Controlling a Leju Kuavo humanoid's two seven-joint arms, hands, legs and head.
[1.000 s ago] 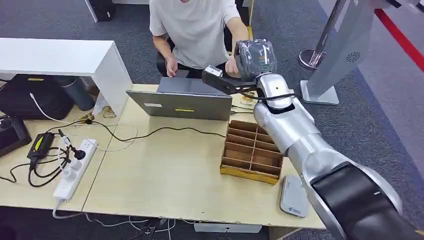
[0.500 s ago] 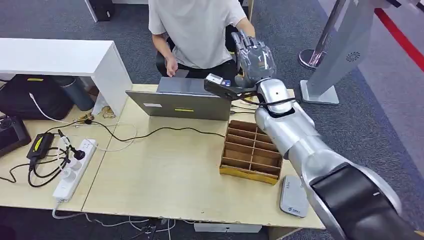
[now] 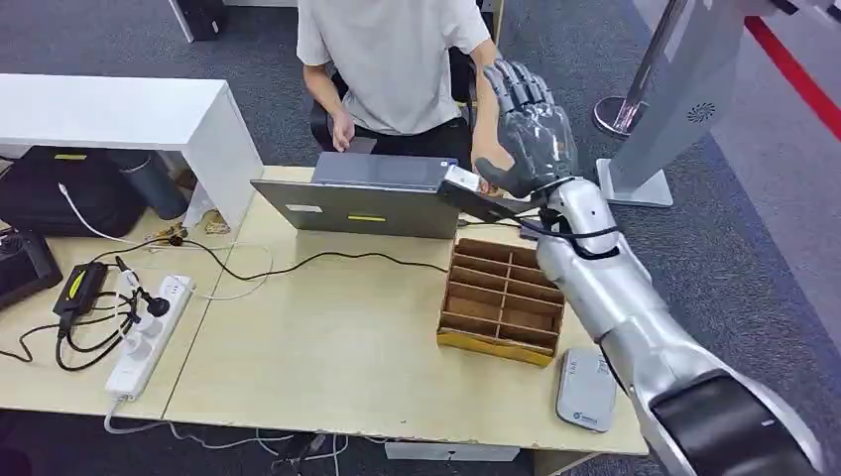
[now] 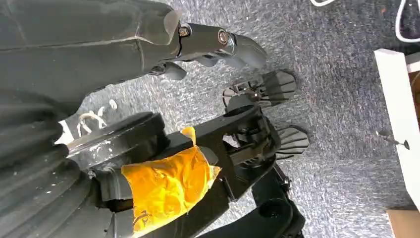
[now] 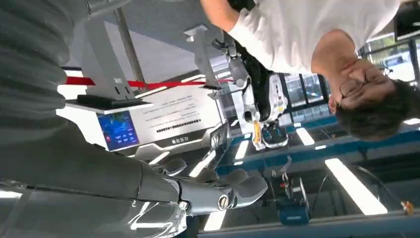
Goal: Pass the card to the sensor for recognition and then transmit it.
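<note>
The worktop (image 3: 327, 337) was pale wood, the divided tray (image 3: 501, 297) brown cardboard with a yellow front edge, the laptop (image 3: 362, 198) grey with a yellow sticker, the power strip (image 3: 149, 332) white, the right hand (image 3: 526, 134) dark grey on a silver arm (image 3: 615, 297), and the carpet (image 3: 734, 228) speckled grey.

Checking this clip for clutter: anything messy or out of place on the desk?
Only the left end: loose black cables tangle around the white power strip. The cardboard divider box sits squarely, and the right hand is raised, open.
</note>
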